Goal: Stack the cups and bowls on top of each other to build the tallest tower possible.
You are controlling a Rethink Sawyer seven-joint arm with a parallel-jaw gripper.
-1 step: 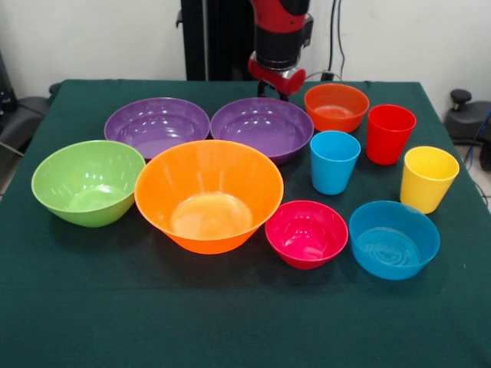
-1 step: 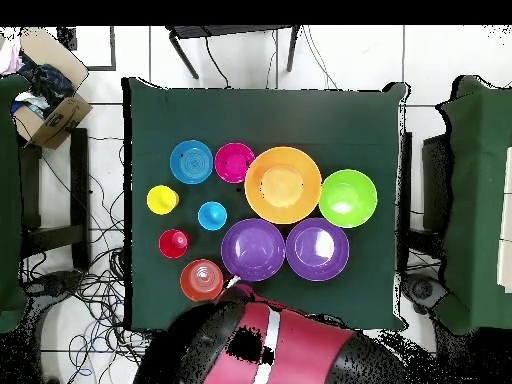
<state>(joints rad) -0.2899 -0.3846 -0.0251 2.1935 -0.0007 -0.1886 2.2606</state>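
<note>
The tower isn't started yet, all seven bowls (image 1: 209,195) and three cups (image 1: 334,161) sit loose and unstacked in front of my gripper (image 1: 278,79), which hangs behind the purple bowl (image 1: 261,127), and it's wide open.

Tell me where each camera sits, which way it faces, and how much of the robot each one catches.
Front view: sits across the table, looking down at a slant at the bowls and cups; the red and black arm comes down at the top, behind a purple bowl.
Overhead view: sits above the table, looking straight down; the robot's arm fills the bottom edge.
Both share the large orange bowl, the lime green bowl and the yellow cup, turned half round between views.
</note>
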